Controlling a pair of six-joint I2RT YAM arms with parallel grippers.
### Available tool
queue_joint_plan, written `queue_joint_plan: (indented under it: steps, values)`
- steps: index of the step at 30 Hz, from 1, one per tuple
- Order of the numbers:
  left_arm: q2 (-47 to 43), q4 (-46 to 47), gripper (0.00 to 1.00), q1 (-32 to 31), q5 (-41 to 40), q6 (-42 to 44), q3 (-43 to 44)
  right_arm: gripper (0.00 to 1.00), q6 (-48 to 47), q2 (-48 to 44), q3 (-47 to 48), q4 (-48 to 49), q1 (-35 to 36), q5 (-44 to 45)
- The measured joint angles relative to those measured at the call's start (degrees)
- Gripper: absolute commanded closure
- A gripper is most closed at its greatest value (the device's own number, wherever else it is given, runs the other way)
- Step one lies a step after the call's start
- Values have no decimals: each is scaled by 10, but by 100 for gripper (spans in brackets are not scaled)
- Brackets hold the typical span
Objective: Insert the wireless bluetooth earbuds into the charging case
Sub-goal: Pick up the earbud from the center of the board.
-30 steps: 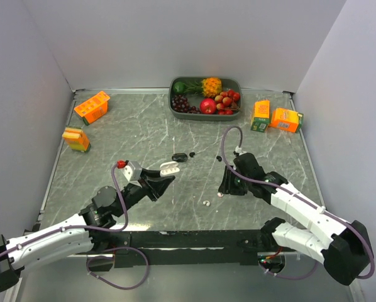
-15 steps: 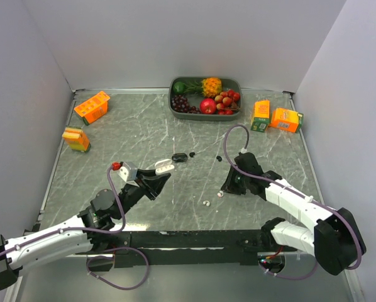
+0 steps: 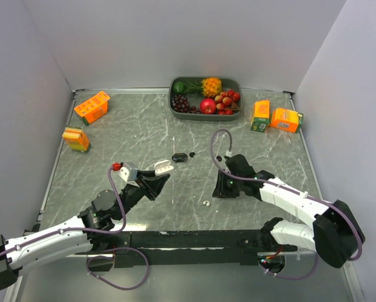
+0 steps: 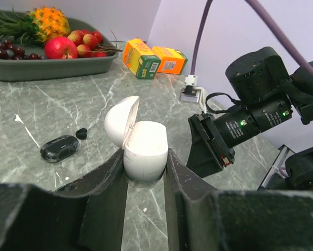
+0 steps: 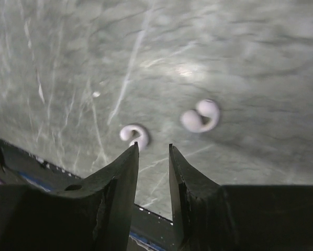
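**White case gripped left, right jaws empty by the buds**

Top view: the left jaws are closed on the white case (image 3: 165,167). A white bud (image 3: 206,204) lies on the tabletop (image 3: 112,138) just left of the right jaws.

Left wrist: the white case sits pinched between both jaws, lid open. A black case (image 4: 59,148) and a black bud (image 4: 81,133) lie beyond it.

Right wrist: the jaws stand slightly apart, holding nothing. Two white buds (image 5: 134,134) lie just past the tips, none between them.
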Motion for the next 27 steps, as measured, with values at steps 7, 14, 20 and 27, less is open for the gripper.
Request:
queue_joint_plan:
  steps: [7,14,20,27]
  values:
    - [0,0,99,-1,-7,-7,-1,63,-59,68,45,6,32,-16]
    - [-12,-9,99,-4,-11,-7,-2,60,-99,109,58,13,40,-17]
    - [-14,-14,99,-5,-11,-9,-10,57,-111,125,58,18,62,-20]
    - [-7,-14,99,-5,-11,-9,-10,57,-115,139,58,26,71,-23]
